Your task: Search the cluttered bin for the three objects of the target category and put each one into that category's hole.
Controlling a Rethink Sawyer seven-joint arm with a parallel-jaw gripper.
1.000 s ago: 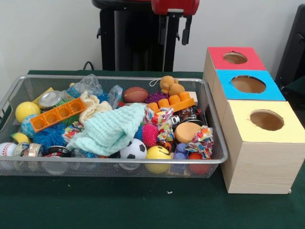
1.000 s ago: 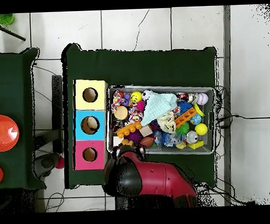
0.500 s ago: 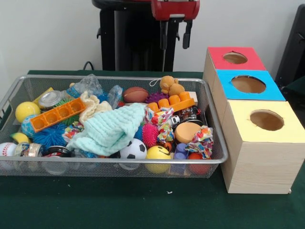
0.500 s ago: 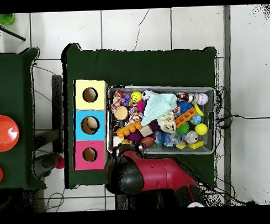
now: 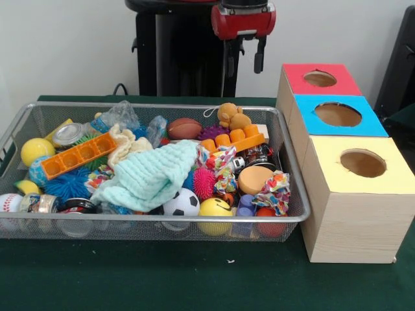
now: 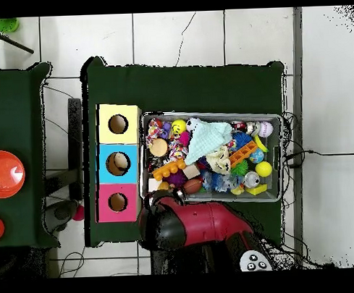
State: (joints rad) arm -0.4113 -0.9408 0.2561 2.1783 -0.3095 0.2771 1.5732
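The gripper (image 5: 245, 60) hangs above the far rim of the wire bin (image 5: 285, 162), its two dark fingers (image 5: 259, 59) spread apart with clear space between them, pinching nothing and touching nothing. It sits well above the toys, over the bin's end nearest the boxes. The red wrist housing (image 5: 243, 19) above it points straight down, and in the overhead view the red and black arm (image 6: 193, 228) reaches in low toward the bin's corner beside the red-topped box (image 6: 117, 203).

The bin is packed full. Near its middle lies a mint green cloth (image 5: 152, 175), with an orange block strip (image 5: 78, 155) to the side away from the boxes and a second orange block piece (image 5: 233, 141) on the side toward them. Along the bin's front wall sit a soccer ball (image 5: 181, 203), a yellow smiley ball (image 5: 214, 210) and a pink spiky ball (image 5: 203, 183). A small brown football (image 5: 184, 128) and an orange plush toy (image 5: 232, 116) rest by the far wall, almost under the gripper (which category is wanted cannot be read here).

Just beside the bin stand three boxes in a row, each with a round hole: the red-topped one, a blue-topped box (image 5: 337, 115) and a yellow-topped box (image 5: 360, 165).
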